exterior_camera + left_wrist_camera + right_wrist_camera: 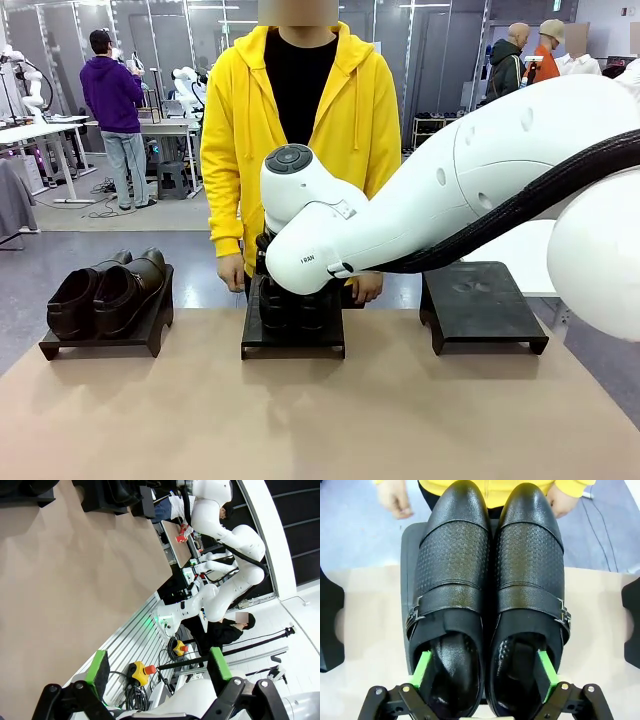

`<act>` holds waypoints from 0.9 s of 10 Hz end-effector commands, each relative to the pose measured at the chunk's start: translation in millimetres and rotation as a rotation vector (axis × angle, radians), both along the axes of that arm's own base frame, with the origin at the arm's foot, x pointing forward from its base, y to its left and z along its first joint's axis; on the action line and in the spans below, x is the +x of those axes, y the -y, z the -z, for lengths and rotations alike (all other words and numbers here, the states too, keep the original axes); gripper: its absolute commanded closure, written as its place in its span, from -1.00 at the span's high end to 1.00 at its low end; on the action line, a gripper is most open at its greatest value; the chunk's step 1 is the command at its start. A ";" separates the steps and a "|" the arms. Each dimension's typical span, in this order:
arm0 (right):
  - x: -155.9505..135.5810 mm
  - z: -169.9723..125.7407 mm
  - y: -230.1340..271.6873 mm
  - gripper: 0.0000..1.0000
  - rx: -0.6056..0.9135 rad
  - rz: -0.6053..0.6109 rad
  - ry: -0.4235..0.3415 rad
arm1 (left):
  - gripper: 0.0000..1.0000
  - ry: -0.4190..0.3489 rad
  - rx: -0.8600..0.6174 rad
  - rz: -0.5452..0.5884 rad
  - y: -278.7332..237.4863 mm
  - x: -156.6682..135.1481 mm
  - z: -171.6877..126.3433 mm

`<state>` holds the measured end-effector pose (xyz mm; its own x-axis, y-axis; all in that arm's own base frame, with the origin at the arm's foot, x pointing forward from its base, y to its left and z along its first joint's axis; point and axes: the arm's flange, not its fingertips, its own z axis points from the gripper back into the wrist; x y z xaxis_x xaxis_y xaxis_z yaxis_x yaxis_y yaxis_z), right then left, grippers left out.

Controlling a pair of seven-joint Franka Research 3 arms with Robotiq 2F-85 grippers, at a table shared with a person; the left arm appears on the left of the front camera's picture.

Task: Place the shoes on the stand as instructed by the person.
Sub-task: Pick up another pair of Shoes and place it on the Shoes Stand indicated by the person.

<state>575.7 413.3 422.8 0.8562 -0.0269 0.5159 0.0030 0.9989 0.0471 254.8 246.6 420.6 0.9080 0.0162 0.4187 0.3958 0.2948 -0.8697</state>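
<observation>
While the right tool (485, 672) hangs just above the heels of one pair of black shoes (487, 595), its green pads (421, 669) are spread wide, one dipped into the opening of each shoe, and whether they touch the leather cannot be told. This pair lies side by side, the two shoes touching, on a dark stand (409, 565) directly below the tool, toes pointing away from it toward the person (300, 130) in the yellow hoodie. The person's hands (395, 497) hang just beyond the toes, one on either side.

From the front, the right arm (450, 190) reaches across the middle and hides part of that centre stand (293, 335). A second pair of shoes (105, 290) sits on another stand (105, 335) well off to the tool's left, and a bare stand (483, 305) is about as far off on its right, all on the tan tabletop (320, 420).

The left tool (157, 667) is spread open too, holding nothing, hovering over the bare tabletop well apart from the stands.
</observation>
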 end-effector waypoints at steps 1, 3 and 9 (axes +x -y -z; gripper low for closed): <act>1.6 0.9 0.5 1.00 0.011 0.009 -0.006 | 1.00 0.018 -0.006 0.011 -0.1 -2.8 -1.5; 1.6 0.9 0.5 1.00 0.011 0.009 -0.006 | 1.00 0.018 -0.006 0.011 -0.1 -2.8 -1.5; 1.6 0.9 0.5 1.00 0.011 0.009 -0.006 | 1.00 0.018 -0.006 0.011 -0.1 -2.8 -1.5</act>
<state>576.1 413.2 421.8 0.8570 -0.0274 0.5147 0.0039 0.9989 0.0468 254.8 246.6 420.6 0.9080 0.0162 0.4187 0.3958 0.2948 -0.8697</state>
